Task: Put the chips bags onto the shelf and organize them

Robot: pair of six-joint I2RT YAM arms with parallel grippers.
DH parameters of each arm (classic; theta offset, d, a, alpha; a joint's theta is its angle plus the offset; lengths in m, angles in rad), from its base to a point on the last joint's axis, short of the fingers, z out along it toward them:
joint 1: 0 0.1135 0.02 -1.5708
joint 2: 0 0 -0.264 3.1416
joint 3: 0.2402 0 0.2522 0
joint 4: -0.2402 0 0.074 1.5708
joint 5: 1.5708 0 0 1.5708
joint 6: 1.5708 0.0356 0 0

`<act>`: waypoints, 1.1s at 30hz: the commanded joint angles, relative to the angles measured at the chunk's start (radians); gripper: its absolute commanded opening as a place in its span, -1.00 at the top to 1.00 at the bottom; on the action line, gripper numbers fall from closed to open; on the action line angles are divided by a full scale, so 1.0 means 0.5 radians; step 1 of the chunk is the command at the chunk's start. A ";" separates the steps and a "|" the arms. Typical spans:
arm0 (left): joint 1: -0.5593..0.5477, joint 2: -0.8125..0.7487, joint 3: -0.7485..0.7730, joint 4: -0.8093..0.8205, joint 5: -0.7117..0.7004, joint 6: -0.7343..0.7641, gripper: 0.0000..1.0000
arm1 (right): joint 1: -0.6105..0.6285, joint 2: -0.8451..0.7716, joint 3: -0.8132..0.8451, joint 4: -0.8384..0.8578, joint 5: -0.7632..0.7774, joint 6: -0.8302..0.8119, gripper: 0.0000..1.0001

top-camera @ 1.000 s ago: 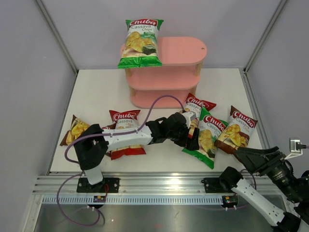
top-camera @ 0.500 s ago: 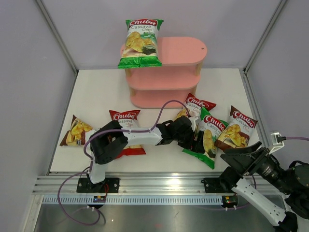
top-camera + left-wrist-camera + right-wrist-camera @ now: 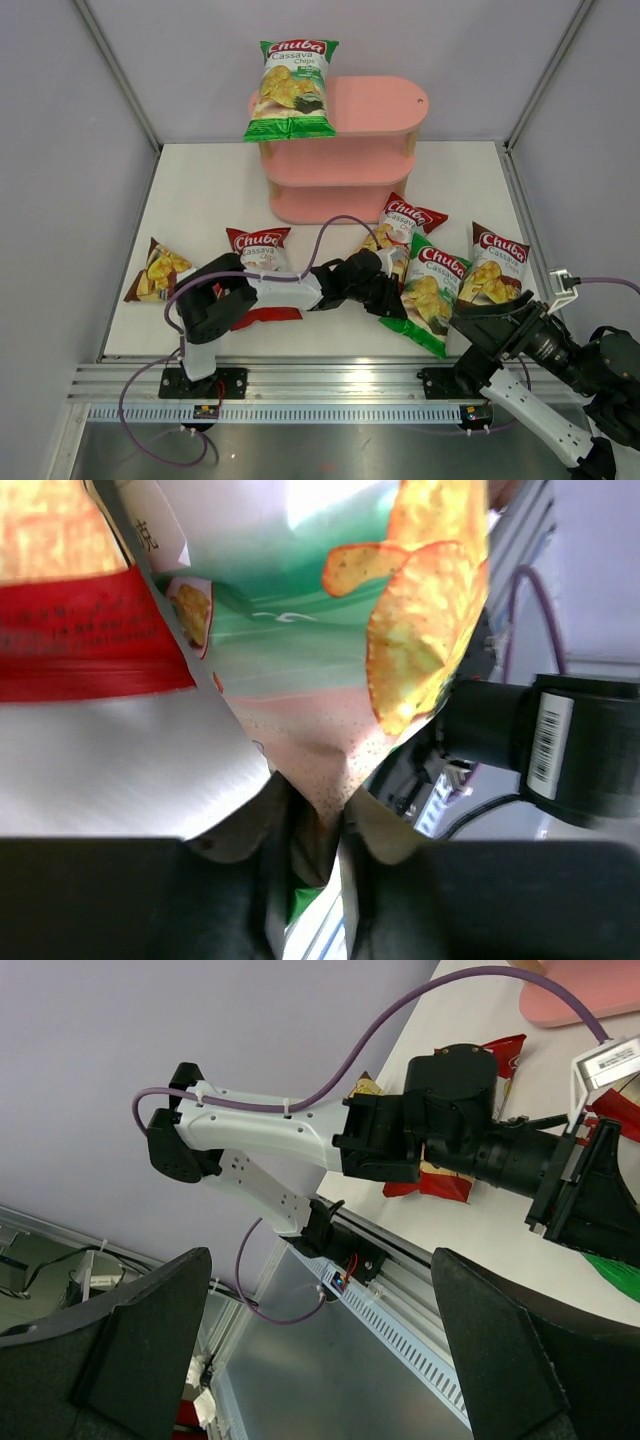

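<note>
Left hand (image 3: 315,825) is clamped on the edge of a green bag (image 3: 330,690), which sits on the desk (image 3: 200,190) between a red bag (image 3: 400,225) and a brown bag (image 3: 492,268). Right hand (image 3: 497,322) is spread wide and holds nothing. The shelf (image 3: 375,105) carries a second green bag (image 3: 292,88) on top.

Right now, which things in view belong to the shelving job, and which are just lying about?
Job: shelf, shelved green bag, pinched green bag in left pincer, two red bags, two brown bags.
Lying about: purple cable, metal rail.
</note>
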 commanded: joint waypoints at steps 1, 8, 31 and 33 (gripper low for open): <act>-0.023 -0.250 -0.079 0.187 -0.007 -0.035 0.65 | 0.006 -0.014 -0.018 0.057 0.007 -0.001 -0.99; -0.078 -0.747 -0.233 0.040 -0.255 0.051 1.00 | 0.006 -0.024 -0.128 0.078 0.087 -0.022 -0.99; -0.204 -1.778 -0.524 -0.066 -1.399 0.033 1.00 | 0.006 -0.012 -0.956 0.995 0.029 1.042 -0.99; -0.234 -1.778 -0.546 0.036 -1.467 0.036 1.00 | 0.006 0.126 -1.009 1.200 -0.032 1.113 -0.99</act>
